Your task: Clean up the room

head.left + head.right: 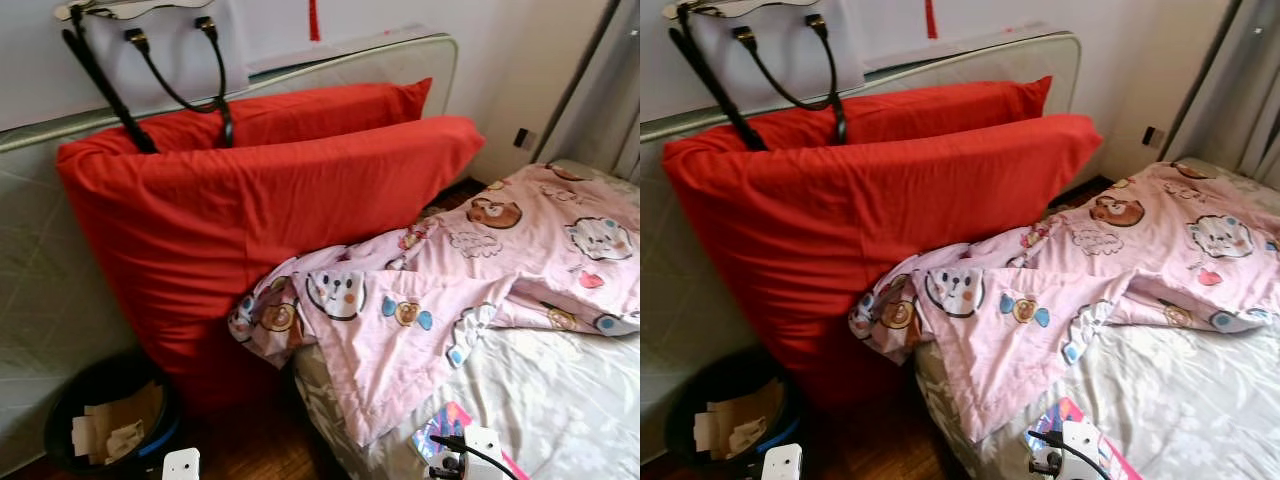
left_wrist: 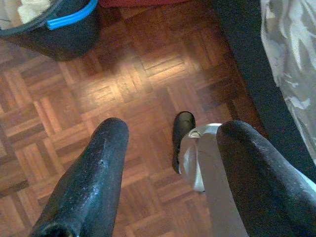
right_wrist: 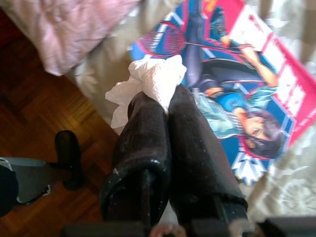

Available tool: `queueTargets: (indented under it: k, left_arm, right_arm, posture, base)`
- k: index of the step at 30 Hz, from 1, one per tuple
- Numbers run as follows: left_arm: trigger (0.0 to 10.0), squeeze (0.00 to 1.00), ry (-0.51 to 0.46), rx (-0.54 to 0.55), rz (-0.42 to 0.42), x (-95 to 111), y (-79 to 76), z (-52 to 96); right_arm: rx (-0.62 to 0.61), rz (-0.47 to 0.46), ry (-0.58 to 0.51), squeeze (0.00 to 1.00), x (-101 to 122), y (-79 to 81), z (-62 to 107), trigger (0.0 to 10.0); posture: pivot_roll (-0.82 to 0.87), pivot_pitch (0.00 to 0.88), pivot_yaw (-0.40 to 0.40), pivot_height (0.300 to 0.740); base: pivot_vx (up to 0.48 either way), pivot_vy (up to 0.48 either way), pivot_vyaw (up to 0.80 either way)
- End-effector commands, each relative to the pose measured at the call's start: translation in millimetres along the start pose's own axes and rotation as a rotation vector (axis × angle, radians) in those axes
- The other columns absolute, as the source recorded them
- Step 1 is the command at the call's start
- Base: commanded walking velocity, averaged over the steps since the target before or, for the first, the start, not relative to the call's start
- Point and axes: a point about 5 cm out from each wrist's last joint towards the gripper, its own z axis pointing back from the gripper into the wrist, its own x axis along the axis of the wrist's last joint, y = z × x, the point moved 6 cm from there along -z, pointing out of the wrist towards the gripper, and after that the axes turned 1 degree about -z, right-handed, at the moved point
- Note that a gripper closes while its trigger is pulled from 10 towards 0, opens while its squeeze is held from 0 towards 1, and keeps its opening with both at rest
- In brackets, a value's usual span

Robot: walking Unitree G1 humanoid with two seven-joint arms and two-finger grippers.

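The right pincer (image 3: 165,101) has its two black fingers pressed tight together, pinching a crumpled white tissue (image 3: 148,81) that sticks out past the fingertips. It hangs over the near corner of the bed (image 1: 560,400), just above a colourful magazine (image 3: 237,84) lying on the pale patterned sheet at that corner, its cover showing a cartoon figure with a racket. Whether the tissue touches the magazine cannot be told.

The left pincer (image 2: 173,148) is spread wide, holding nothing, and points down at the parquet floor (image 2: 123,74) beside the bed's edge.

A dark wastebasket (image 1: 100,415) with a blue rim band stands on the floor at the foot of two large red cushions (image 1: 250,220); crumpled paper and cardboard scraps lie inside it. The cushions lean against an upright grey mattress (image 1: 40,290), with a black-handled bag (image 1: 150,40) hanging above them. A pink cartoon-print quilt (image 1: 480,270) lies rumpled across the bed, one corner draped over the near edge and resting against the cushions.
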Motion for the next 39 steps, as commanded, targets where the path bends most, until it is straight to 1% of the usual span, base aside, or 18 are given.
queueTargets:
  k: [1,39]
  left_arm:
    - [10.0,0.00,0.027,0.005,-0.002,-6.9,3.4,1.1]
    - [10.0,0.00,0.026,0.006,-0.007,-6.9,6.0,1.4]
  right_arm:
    - [0.001,-0.003,0.008,0.00,-2.5,1.1,0.2,10.0]
    - [0.013,-0.023,0.013,0.00,-4.2,5.0,0.1,10.0]
  posture:
    - [-0.06,0.000,0.016,0.740]
    - [-0.06,0.000,0.024,0.740]
  base:
    - [0.000,0.319,0.00]
    - [0.000,0.353,0.00]
